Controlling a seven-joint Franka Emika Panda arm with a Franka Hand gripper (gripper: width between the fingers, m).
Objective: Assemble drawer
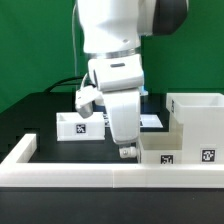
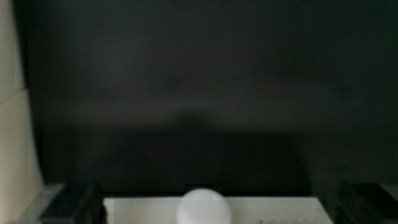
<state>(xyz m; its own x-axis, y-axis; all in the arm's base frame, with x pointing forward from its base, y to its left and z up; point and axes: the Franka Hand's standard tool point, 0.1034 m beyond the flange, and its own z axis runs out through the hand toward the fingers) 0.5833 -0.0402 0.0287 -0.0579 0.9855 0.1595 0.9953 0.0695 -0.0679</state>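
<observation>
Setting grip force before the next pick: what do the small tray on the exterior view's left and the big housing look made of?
Small tray: likely rigid white plastic, matte; uniform colour, thin straight walls, no grain. Housing: same look, probably the same plastic; soft shading, no glare.

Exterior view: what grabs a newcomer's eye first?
The white Panda arm fills the middle, its gripper low beside a small tray. The large cube-like housing stands at the exterior view's right, and a second small tray sits at its left.
</observation>
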